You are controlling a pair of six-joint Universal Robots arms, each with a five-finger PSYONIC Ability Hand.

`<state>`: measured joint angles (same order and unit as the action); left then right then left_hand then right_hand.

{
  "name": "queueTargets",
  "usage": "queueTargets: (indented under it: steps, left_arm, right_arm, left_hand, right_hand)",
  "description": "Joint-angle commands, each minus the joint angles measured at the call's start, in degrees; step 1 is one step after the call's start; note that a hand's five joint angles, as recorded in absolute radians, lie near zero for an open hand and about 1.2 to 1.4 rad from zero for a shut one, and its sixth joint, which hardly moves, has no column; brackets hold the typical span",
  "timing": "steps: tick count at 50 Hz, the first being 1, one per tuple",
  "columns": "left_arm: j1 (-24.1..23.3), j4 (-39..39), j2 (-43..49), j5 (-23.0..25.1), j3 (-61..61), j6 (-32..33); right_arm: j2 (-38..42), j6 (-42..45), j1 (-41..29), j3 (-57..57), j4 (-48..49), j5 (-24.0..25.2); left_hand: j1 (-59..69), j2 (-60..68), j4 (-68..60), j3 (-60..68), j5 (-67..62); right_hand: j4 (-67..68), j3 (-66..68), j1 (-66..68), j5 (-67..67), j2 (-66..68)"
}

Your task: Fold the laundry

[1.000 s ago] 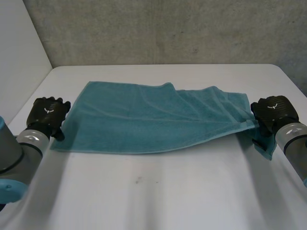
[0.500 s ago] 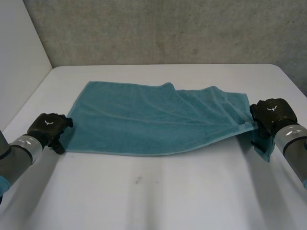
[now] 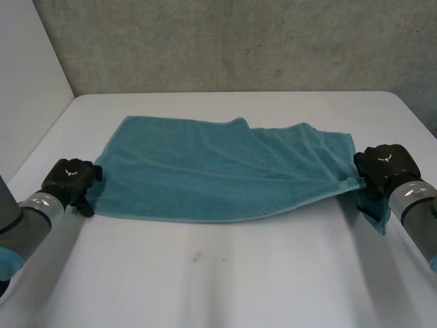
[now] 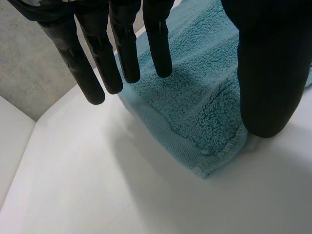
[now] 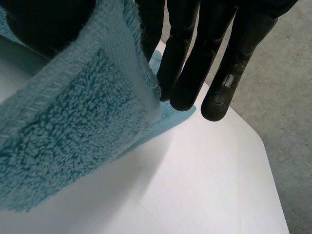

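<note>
Head view: teal towel (image 3: 218,171) on table (image 3: 239,280)

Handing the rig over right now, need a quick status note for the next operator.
Left hand: open, straight fingers over the towel's near left corner, thumb down at its edge.
Right hand: pinches the towel's right end, lifted off the table, a corner hanging below.
Done: towel spread across the table, creased toward the right.
Left: left hand's grasp, then the fold.

White table (image 3: 225,273), small dark mark (image 3: 198,257) on its near half; teal towel (image 3: 205,171) spread left to right across the middle, right end rumpled.
</note>
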<state>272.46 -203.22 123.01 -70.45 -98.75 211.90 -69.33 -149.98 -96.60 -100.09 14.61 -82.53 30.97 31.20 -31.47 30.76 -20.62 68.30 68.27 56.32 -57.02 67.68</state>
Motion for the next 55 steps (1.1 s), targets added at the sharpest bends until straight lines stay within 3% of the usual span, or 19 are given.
queueTargets:
  steps: [1, 8, 10, 13, 17, 25, 27, 29, 31, 40, 55]
  left_arm:
    - [0.00, 0.10, 0.13, 0.05, 1.46, -0.09]
    - [0.00, 0.10, 0.83, 0.05, 2.95, -0.18]
    - [-0.09, 0.10, 0.92, 0.14, 3.22, -0.18]
    - [-0.35, 0.19, 1.27, 0.14, 3.22, -0.26]
    - [-0.70, 0.19, 1.36, 0.14, 3.04, -0.18]
    - [-0.88, 0.28, 1.27, 0.14, 2.60, -0.18]
    - [-0.88, 0.37, 0.92, 0.14, 2.51, -0.18]
    - [-0.88, 0.81, 0.31, 0.05, 2.25, -0.09]
    - [-0.88, 0.98, -0.74, 0.05, 1.99, -0.09]
    - [-0.35, 2.30, -6.11, 0.32, -2.49, -0.18]
    - [-0.18, 2.13, -3.40, 0.49, -2.41, 0.09]
  right_arm:
    - [-0.02, 0.04, 0.00, 0.07, -0.02, 0.00]
    - [0.07, 0.04, 0.00, -0.02, -0.02, 0.00]
    - [0.07, 0.04, 0.00, -0.02, -0.02, 0.00]
    - [0.07, 0.04, 0.00, 0.07, -0.02, -0.09]
    - [0.16, 0.04, 0.09, 0.07, 0.07, -0.18]
    - [0.24, 0.04, 0.09, 0.07, 0.07, -0.18]
    - [0.33, 0.04, 0.00, 0.07, 0.07, -0.09]
    - [0.33, 0.04, 0.09, 0.07, 0.07, -0.18]
    - [0.33, 0.04, 0.09, 0.07, 0.07, -0.18]
    - [0.33, 0.04, 0.09, 0.07, -0.02, -0.27]
    - [0.42, 0.13, 0.00, 0.07, -0.02, -0.18]
  left_hand:
    - [6.33, 6.10, -5.82, 6.53, -6.67]
    - [15.07, 14.85, -14.57, 15.28, -15.42]
    - [27.95, 27.73, -27.45, 28.16, -28.30]
    - [36.40, 36.17, -35.90, 36.61, -36.75]
    - [40.30, 40.07, -39.80, 40.51, -40.65]
    - [38.30, 38.07, -37.79, 38.50, -38.64]
    - [33.75, 33.52, -33.24, 33.95, -34.09]
    - [14.67, 14.44, -14.17, 14.88, -15.02]
    - [11.57, 11.34, -11.07, 11.78, -11.92]
    - [10.03, 9.80, -9.53, 10.23, -10.37]
    - [10.53, 10.30, -10.03, 10.74, -10.88]
  right_hand:
    - [11.70, 11.73, 23.68, -12.98, 12.32]
    - [11.70, 11.73, 23.68, -12.98, 12.32]
    - [11.70, 11.73, 23.68, -12.98, 12.32]
    - [11.70, 11.73, 23.68, -12.98, 12.32]
    - [11.70, 11.73, 23.68, -12.98, 12.32]
    - [11.70, 11.73, 23.68, -12.98, 12.32]
    - [11.70, 11.73, 23.68, -12.98, 12.32]
    - [11.70, 11.73, 23.68, -12.98, 12.32]
    - [11.70, 11.73, 23.68, -12.98, 12.32]
    - [11.70, 11.73, 23.68, -12.98, 12.32]
    - [11.70, 11.73, 23.68, -12.98, 12.32]
